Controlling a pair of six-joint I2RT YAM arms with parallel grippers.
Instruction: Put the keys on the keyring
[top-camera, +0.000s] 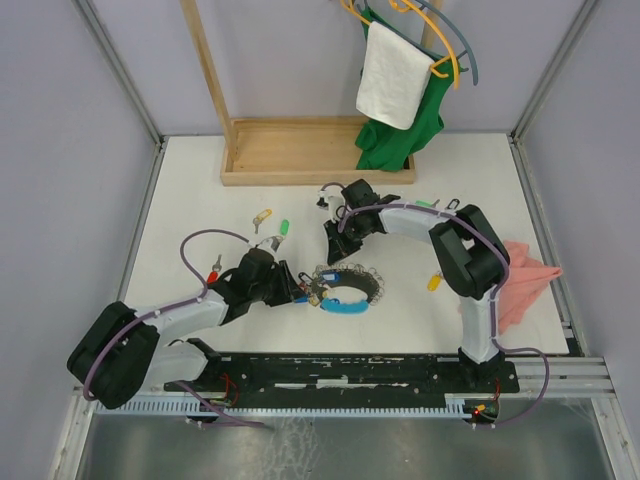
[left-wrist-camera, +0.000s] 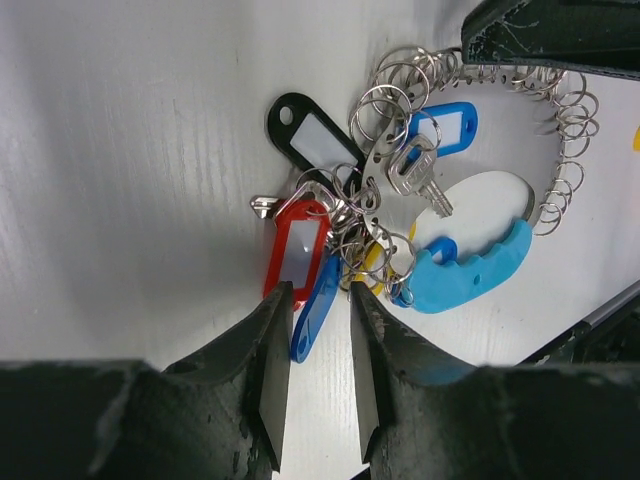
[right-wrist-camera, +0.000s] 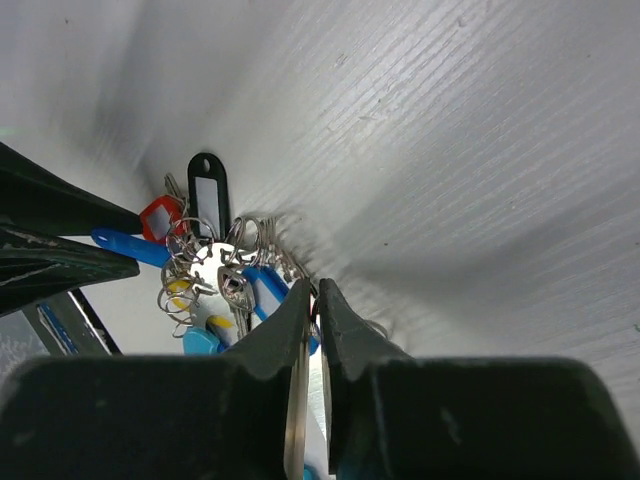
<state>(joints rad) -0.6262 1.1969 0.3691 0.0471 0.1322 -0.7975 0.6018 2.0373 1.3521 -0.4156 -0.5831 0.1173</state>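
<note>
Keyring (left-wrist-camera: 472, 272) lies flat on the white table (top-camera: 190, 200), just ahead of the arm bases, with its grey coil on the far side and its light-blue tube on the near side. Tagged keys bunch at its left end: a black tag (left-wrist-camera: 312, 135), a red tag (left-wrist-camera: 297, 250) and a blue tag (left-wrist-camera: 316, 318). Inside the loop, a second blue tag (left-wrist-camera: 447, 128) lies beside a silver key (left-wrist-camera: 415, 172). Left gripper (left-wrist-camera: 318, 298) is low at that bunch with its jaws narrowly parted. The lower end of the blue tag sits in the gap, and I cannot tell whether either finger touches it. Right gripper (right-wrist-camera: 314, 296) is at the far-left part of the coil, its jaws almost together and pinching the wire. Loose keys lie apart from the ring. A yellow key (top-camera: 262, 217) and a green key (top-camera: 283, 229) lie beyond the left arm, and a red key (top-camera: 216, 266) lies by that arm's cable. A second yellow key (top-camera: 435, 283) lies beside the right arm. A pink cloth (top-camera: 525, 280) lies at the table's right edge, and a wooden frame (top-camera: 300, 160) stands at the back.
</note>
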